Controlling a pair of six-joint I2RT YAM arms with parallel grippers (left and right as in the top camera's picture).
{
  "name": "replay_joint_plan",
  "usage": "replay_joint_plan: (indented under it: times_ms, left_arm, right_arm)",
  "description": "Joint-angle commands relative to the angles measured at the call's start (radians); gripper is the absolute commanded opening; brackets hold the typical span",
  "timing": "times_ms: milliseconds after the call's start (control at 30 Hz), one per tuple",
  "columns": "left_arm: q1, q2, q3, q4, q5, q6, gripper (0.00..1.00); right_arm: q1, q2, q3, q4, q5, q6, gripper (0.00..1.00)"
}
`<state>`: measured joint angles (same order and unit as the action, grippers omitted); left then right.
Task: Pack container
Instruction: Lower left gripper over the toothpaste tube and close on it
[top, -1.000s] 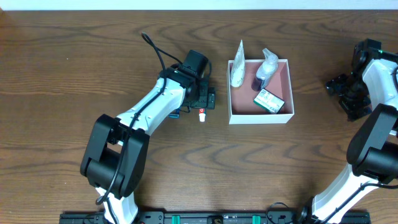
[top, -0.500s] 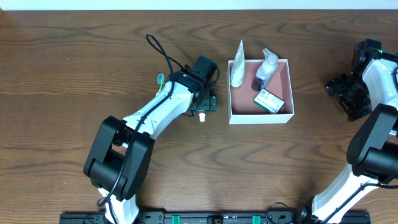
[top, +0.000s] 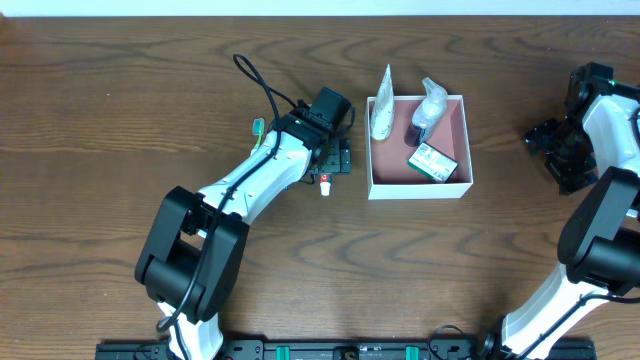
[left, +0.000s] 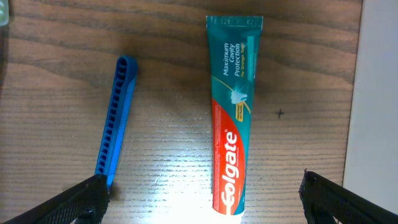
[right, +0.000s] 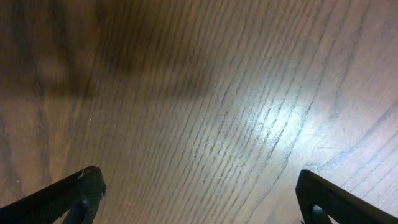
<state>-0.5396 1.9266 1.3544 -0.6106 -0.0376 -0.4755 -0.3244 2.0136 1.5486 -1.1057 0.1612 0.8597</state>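
On the brown wooden table (top: 100, 150), the square shallow box with white outer walls and dusty-pink inside (top: 418, 189) sits between the arms. It looks light and fairly stiff, and is probably best held by a wall. The left gripper (left: 205, 190) hangs wide open over a soft teal-and-red toothpaste tube (left: 233, 118). The right gripper (right: 199, 186) is open and empty. The box holds a white pouch (top: 381, 105), a clear spray bottle (top: 430, 100) and a green-and-white packet (top: 432, 161).
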Motion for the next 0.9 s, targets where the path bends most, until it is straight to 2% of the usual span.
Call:
replay_joint_plan:
  times_ms: [0,300,867]
  left_arm:
    - [-0.003,0.029,0.017,0.009,-0.023,-0.012,0.98]
    - [-0.020,0.120,0.017,0.035,-0.023,-0.012,0.98]
    - [-0.023,0.124,0.017,0.101,-0.024,-0.013,0.98]
  right_arm:
    - [-0.003,-0.016,-0.001,-0.001,0.011,0.019,0.99]
    - [-0.003,-0.016,-0.001,0.000,0.011,0.018,0.99]
    - [-0.003,-0.016,-0.001,0.000,0.011,0.019,0.99]
